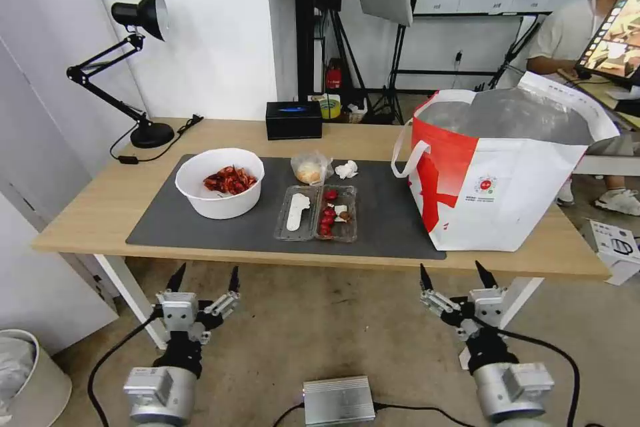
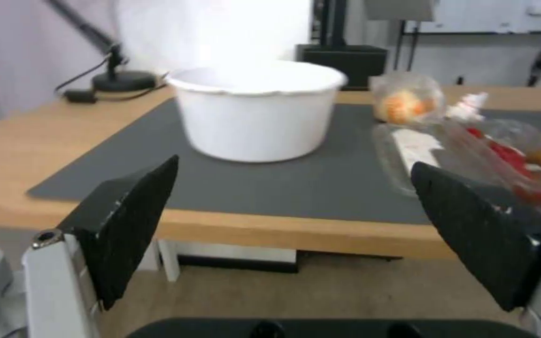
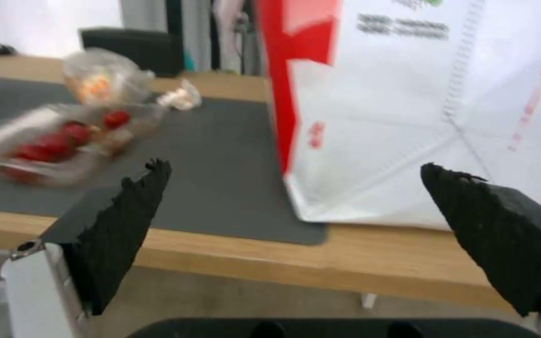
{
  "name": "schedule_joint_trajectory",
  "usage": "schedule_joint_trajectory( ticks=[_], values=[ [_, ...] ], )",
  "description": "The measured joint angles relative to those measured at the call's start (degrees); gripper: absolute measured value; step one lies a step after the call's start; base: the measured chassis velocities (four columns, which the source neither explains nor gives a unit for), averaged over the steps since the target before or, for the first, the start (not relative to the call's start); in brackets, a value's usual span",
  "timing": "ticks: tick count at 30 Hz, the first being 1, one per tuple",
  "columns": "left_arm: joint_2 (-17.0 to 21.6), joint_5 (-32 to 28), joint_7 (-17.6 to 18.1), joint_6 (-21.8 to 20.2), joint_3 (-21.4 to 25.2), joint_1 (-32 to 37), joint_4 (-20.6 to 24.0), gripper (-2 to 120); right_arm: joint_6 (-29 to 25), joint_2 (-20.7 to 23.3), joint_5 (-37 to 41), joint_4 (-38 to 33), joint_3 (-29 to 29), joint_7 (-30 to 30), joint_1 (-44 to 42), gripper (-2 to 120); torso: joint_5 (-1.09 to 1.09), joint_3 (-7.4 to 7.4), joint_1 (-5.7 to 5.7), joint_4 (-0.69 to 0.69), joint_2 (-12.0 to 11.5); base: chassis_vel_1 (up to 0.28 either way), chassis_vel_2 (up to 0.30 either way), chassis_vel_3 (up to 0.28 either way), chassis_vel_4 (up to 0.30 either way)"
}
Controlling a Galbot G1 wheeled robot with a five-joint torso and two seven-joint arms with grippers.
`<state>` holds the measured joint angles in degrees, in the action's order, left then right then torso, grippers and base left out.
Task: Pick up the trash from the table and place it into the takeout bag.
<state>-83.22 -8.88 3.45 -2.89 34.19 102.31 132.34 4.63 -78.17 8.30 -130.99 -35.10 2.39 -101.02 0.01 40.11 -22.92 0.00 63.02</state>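
**Tabletop** (image 1: 100, 203): long light-wood top on white legs, with a dark grey mat (image 1: 393, 220) across its middle. Carries every item below.

**Takeout bag** (image 1: 507, 193): white and red tote, foil-lined mouth standing open, strap handle hanging on its left face. Stands at 3 o'clock on the tabletop, partly on the mat's right end.

**White bowl** (image 1: 220, 183): holds red shells; at 9 o'clock on the mat, well apart from the bag.

**Clamshell tray** (image 1: 317, 213): clear plastic, lying open and flat with red scraps in its right half; mat centre, just beside the bowl on the 3 o'clock side.

**Clear bag with bun** (image 1: 310, 168): at 12 o'clock from the tray, near it.

**Crumpled tissue** (image 1: 346, 169): white, just beside the bun bag on its 3 o'clock side.

**Left gripper** (image 1: 204, 278): fingers spread wide, holding nothing; held in front of the tabletop's near edge, above table height, at 6 o'clock from the bowl.

**Right gripper** (image 1: 456, 275): likewise spread wide and empty; in front of the near edge, above table height, at 6 o'clock from the bag's left corner.

**Step in hand:** judged as the start; all four pieces of trash lie on the mat, none lifted, none visibly in the bag.

**Next move calls for:** reaching a gripper forward over the tabletop to one piece. The tray looks flimsy and may spill its scraps if tilted; the bowl's rim offers the firmest hold.
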Motion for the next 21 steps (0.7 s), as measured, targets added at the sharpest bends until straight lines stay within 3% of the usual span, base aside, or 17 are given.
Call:
schedule_joint_trajectory(
  ticks=[3,5,9,12,14,21],
  values=[
    [1.2,-3.82,1.57,-1.3,1.2,-0.38,0.32,100,2.0,3.31,3.56,0.36,-1.58,1.12,0.94,100,0.0,0.0,0.0,0.0,0.0,0.0,0.0,0.0,0.0],
    [3.05,-9.71,4.06,-3.27,3.04,-0.97,0.78,100,5.56,9.21,9.9,1.0,-4.35,3.01,2.55,100,0.01,0.0,0.0,0.0,0.0,0.0,0.0,0.0,0.0],
    [3.37,-10.8,4.41,-3.64,3.33,-1.07,0.86,100,8.33,13.85,14.92,1.49,-6.62,4.54,3.84,100,-0.02,0.0,0.0,0.02,0.0,0.0,0.0,0.0,0.0],
    [3.5,-11.31,4.35,-3.66,3.34,-1.1,0.87,100,8.11,14.84,17.0,1.17,-6.88,4.19,3.95,100,0.0,0.0,0.0,0.01,0.0,0.0,0.0,0.0,0.0],
    [5.47,-17.1,0.12,-1.46,3.01,-1.47,0.68,100,7.66,15.14,17.83,0.81,-6.96,3.7,3.98,100,0.0,0.0,0.0,-0.01,0.0,0.0,0.0,0.0,0.0],
    [6.9,-20.58,-2.54,-1.02,2.27,-1.81,0.82,100,7.45,14.87,17.63,0.99,-6.65,3.3,4.07,100,0.0,0.0,0.0,0.0,0.0,0.0,0.0,0.0,0.0]
  ],
)
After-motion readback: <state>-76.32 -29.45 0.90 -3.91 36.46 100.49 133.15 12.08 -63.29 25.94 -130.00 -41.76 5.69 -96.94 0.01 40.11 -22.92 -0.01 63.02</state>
